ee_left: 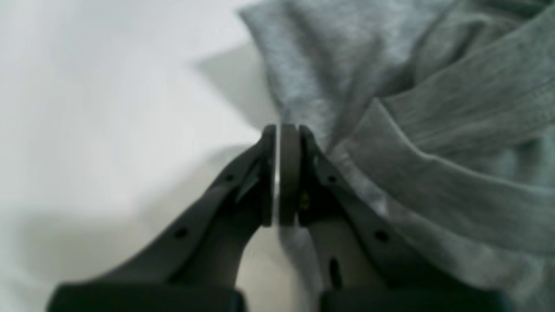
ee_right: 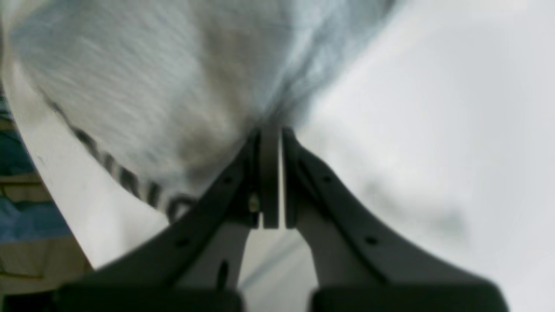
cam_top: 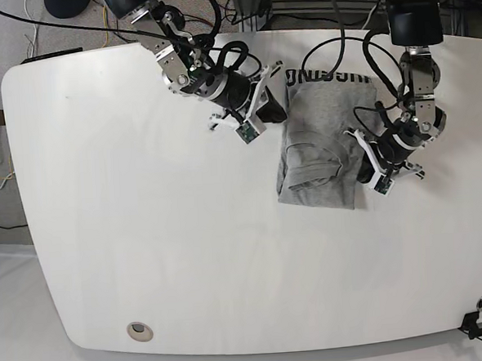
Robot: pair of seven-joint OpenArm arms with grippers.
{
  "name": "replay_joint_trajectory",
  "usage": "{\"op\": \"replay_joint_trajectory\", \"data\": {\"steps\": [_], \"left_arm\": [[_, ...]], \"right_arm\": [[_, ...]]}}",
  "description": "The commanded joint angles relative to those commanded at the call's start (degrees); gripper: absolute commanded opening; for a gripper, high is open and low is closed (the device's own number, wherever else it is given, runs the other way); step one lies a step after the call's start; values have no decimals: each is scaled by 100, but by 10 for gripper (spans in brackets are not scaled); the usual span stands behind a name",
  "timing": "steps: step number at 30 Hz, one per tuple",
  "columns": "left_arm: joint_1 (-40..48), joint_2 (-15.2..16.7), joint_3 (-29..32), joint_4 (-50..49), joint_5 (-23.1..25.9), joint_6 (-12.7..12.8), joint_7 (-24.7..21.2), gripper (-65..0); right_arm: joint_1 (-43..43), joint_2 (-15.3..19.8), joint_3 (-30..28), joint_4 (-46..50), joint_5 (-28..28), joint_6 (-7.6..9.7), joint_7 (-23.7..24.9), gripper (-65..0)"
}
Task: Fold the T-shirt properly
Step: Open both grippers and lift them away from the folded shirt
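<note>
Your grey T-shirt [cam_top: 324, 138] lies partly folded on the white tabletop [cam_top: 146, 235], right of centre and toward the far edge. In the base view it forms a narrow upright block, with black lettering [cam_top: 330, 77] running along its far edge and a sleeve [cam_top: 313, 174] doubled over near the near-left corner.

Your right tool [cam_top: 271, 105] sits at the shirt's far-left corner. In the right wrist view its fingers [ee_right: 269, 173] stand pressed almost together, with only a thin slit of light between the pads, and the grey cloth [ee_right: 151, 86] bunches right at their tips. The picture is blurred, so you cannot tell for certain that fabric is pinched between them, though the cloth gathers toward the tips. The black lettering [ee_right: 130, 182] shows at the left of that view, near the tabletop's edge.

Your left tool [cam_top: 365, 166] is at the shirt's right edge, toward the near end. In the left wrist view its fingers [ee_left: 289, 173] are likewise drawn nearly together, a narrow bright line between the pads, and the shirt [ee_left: 390, 108] lies against the right finger, with a hemmed band [ee_left: 433, 182] folding across just right of it. Whether cloth is caught between these pads, you cannot tell.

Cables [cam_top: 214, 2] trail beyond the far edge of the tabletop.
</note>
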Motion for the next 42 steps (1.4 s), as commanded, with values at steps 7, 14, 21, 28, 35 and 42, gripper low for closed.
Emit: {"op": "replay_joint_trajectory", "data": {"steps": [7, 14, 21, 28, 35, 42], "left_arm": [[1046, -237, -114, 1319, 0, 0, 18, -650], [2163, -193, -809, 2251, -246, 0, 0, -650], [3130, -9, -1521, 2611, -826, 9, -730, -650], [3763, 862, -2251, 2602, -809, 9, -1987, -650], [4633, 1143, -2277, 2585, -835, 9, -2435, -650], [5626, 1363, -2295, 2585, -853, 9, -2444, -650]], "right_arm": [[149, 554, 9, 888, 0, -721, 35, -641], [-35, 1196, 18, 1301, 0, -1275, 695, -641], [-1108, 1468, 958, 1301, 0, -1345, 2180, -641], [-2514, 1468, 1890, 1284, 0, -1327, 3174, -641], [-3807, 1415, 2470, 1380, 0, -1327, 3244, -641], [-4941, 1213, 2567, 1380, 9, -1327, 3244, -642]]}}
